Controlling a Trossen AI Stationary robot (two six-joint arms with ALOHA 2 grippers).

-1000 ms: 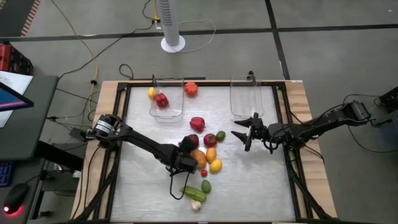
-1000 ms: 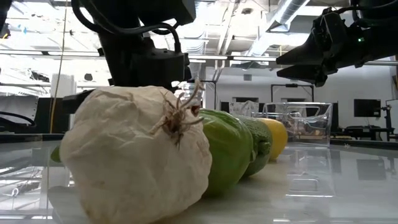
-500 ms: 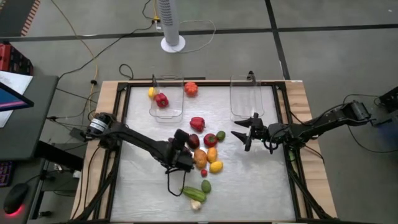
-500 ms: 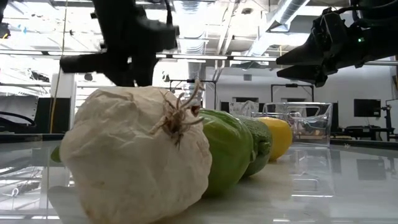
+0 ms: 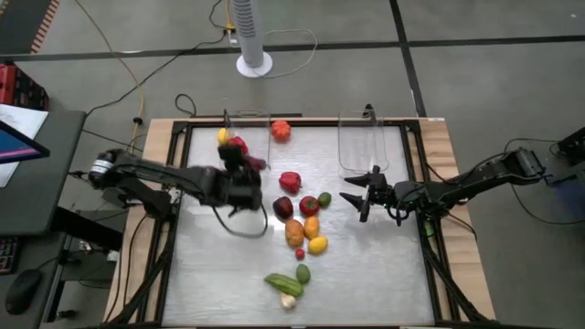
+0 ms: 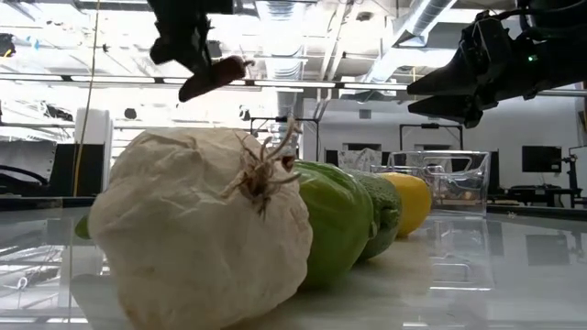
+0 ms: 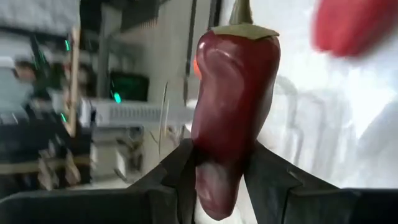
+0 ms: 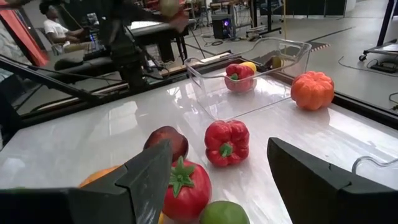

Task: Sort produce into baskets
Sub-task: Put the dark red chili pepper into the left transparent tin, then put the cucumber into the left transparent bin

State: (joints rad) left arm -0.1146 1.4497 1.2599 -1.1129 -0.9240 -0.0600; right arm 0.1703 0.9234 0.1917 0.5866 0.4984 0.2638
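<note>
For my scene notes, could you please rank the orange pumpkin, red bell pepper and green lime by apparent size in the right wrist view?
1. Red bell pepper and orange pumpkin: alike, and the pumpkin sits farther off.
2. Green lime: smallest, partly cut off.

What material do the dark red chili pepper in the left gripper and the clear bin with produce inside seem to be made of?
The dark red chili pepper, clamped in the left gripper, looks like smooth moulded plastic: its skin is even and glossy, with soft highlights. It could also be rubber. The clear rectangular bin seems to be hard transparent plastic: the red pepper inside and the table show through its shiny walls.
</note>
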